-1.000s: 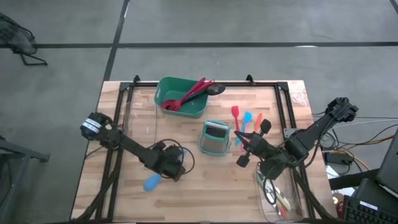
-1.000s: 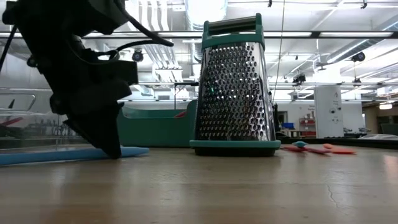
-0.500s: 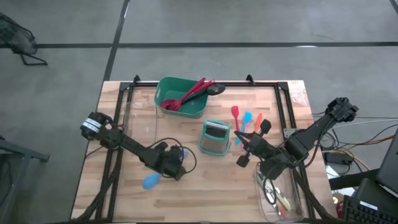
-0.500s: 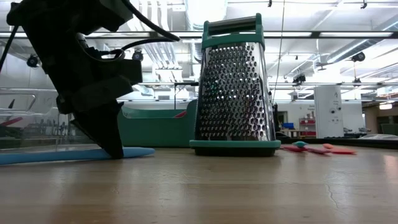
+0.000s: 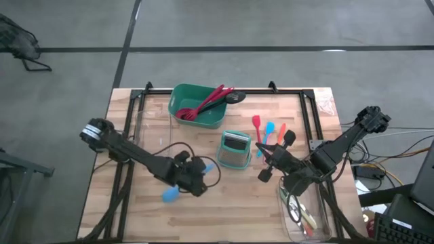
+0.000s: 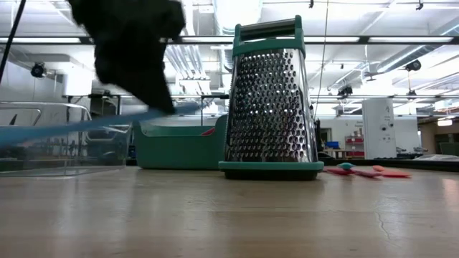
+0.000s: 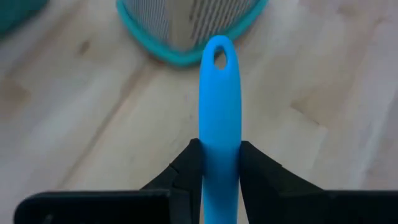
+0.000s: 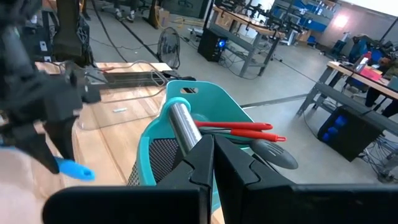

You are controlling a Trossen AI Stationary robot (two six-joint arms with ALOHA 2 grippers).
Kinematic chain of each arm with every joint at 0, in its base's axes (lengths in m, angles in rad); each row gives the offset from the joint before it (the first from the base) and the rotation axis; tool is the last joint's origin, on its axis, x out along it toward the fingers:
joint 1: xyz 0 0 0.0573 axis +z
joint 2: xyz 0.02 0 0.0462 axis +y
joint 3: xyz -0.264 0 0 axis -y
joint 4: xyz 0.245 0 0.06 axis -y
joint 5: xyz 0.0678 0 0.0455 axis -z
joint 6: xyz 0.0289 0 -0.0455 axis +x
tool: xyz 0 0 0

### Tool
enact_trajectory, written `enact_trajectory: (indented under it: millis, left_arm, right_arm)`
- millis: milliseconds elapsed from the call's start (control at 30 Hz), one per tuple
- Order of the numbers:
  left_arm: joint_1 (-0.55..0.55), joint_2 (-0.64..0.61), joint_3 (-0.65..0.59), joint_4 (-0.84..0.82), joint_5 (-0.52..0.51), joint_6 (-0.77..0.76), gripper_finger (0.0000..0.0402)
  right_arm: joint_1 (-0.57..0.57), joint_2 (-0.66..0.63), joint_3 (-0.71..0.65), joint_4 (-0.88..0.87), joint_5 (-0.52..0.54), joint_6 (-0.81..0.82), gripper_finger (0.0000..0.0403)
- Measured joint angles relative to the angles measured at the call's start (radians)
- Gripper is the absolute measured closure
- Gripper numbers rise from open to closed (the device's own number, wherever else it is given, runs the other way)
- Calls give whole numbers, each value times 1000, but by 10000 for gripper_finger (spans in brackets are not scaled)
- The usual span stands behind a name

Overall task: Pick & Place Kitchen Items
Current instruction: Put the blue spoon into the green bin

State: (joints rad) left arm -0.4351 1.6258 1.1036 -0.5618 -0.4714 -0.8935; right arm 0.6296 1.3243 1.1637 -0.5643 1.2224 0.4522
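Both fingers of the left gripper (image 7: 219, 163) pinch the blue spoon (image 7: 219, 118) (right gripper (image 5: 271, 165) pressed together, idle); lift level, clearing the grater (image 5: 234, 149).

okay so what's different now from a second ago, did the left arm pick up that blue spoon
Yes. The left gripper closed on the blue spoon by its handle and lifted it off the table, tilted, moving toward the grater. The right gripper, the grater, the green tub and the small spatulas stayed put.

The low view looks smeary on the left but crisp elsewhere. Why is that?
Low view: the left gripper and blue spoon are streaked, likely motion blur; the grater is sharp. Left wrist view: the spoon handle is sharp, the tabletop soft.
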Motion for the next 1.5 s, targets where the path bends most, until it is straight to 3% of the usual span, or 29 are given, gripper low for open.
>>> enact_trajectory:
  millis: [167,300,467,533,667,733,867,933,1167,1367,1500]
  left_arm:
    - [10,-24,144,-222,-63,63,324]
    - [29,-25,283,-361,-249,174,324]
    - [75,-25,418,-383,-510,441,324]
    - [112,-26,455,-371,-557,572,326]
    - [209,-26,490,-289,-610,830,384]
    - [278,-27,485,-218,-549,951,394]
    - [441,-26,435,-71,-286,1151,399]
    - [519,-26,413,-40,-282,1158,398]
    - [699,-36,359,-146,-227,947,393]
    - [669,-58,295,-203,-21,806,373]
    - [593,-82,235,-227,100,597,372]
  right_arm:
    - [0,0,-1,0,0,0,394]
    - [0,0,-1,0,1,-12,394]
    - [-3,0,-1,0,8,-19,394]
    - [-5,0,-1,-1,8,-19,394]
    - [-5,0,-1,-1,9,-19,394]
    - [-7,0,-1,-3,9,-22,394]
    - [-10,0,-1,-3,10,-48,394]
    - [-10,0,-3,-3,10,-56,394]
    - [-9,0,-8,-8,7,-64,394]
    - [-9,0,-8,-7,7,-103,394]
    - [-10,0,-8,-7,7,-124,394]
